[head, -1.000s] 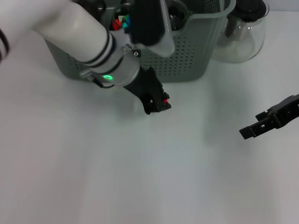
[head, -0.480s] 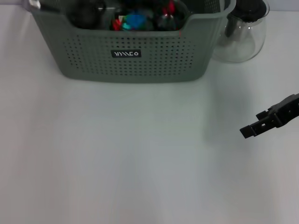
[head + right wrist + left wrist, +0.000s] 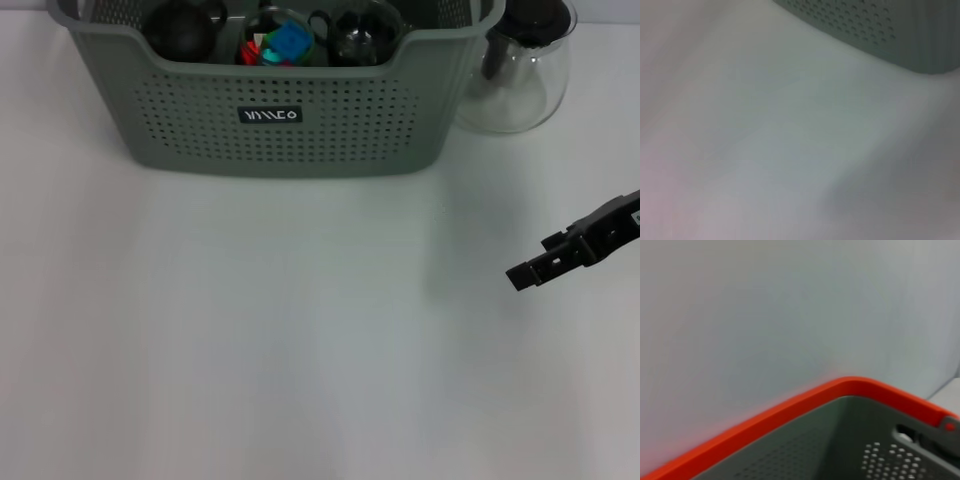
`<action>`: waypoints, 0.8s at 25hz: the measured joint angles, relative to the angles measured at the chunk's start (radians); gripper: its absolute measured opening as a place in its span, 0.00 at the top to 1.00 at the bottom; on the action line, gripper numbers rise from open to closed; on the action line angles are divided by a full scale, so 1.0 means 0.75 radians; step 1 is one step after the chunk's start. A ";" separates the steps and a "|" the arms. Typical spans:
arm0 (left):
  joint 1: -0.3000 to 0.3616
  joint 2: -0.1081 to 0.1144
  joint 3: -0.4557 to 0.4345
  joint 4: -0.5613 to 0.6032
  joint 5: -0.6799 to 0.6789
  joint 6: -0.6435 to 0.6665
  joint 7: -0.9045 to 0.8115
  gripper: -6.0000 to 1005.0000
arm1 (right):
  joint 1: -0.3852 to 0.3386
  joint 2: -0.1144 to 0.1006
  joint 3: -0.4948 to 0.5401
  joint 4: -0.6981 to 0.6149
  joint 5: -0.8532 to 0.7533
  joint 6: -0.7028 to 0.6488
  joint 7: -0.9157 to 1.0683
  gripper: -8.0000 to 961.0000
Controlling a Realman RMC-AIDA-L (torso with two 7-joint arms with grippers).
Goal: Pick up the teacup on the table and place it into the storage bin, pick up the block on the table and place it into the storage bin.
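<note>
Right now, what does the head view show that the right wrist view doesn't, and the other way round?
Only the head view shows the storage bin's black label, the things inside the bin, a blue block among them, the glass pitcher beside the bin, and the right tool over the table. The right wrist view shows nothing that the head view lacks. Both show the storage bin with its perforated wall, standing on the white table.
</note>
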 joint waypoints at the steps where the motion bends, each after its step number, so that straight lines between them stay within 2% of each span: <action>1: 0.000 -0.001 0.006 -0.009 0.005 -0.020 -0.002 0.80 | 0.001 0.000 0.000 0.000 0.000 0.000 0.000 0.04; 2: 0.001 -0.002 0.010 -0.018 0.009 -0.034 -0.003 0.80 | 0.002 0.000 0.000 0.000 0.000 0.000 0.000 0.04; 10: 0.013 -0.003 0.015 -0.021 0.006 -0.042 -0.001 0.57 | 0.007 -0.004 0.001 0.000 0.000 -0.002 -0.002 0.04; 13: 0.044 -0.002 -0.001 0.019 -0.045 0.061 0.017 0.48 | 0.007 -0.004 0.003 0.000 0.000 -0.002 -0.014 0.04; 17: 0.167 -0.008 -0.028 0.123 -0.257 0.485 0.210 0.37 | 0.001 -0.004 0.004 -0.003 0.007 0.001 -0.042 0.04; 20: 0.236 -0.028 -0.081 0.088 -0.335 0.803 0.387 0.32 | -0.006 0.005 0.025 -0.013 0.015 -0.001 -0.091 0.04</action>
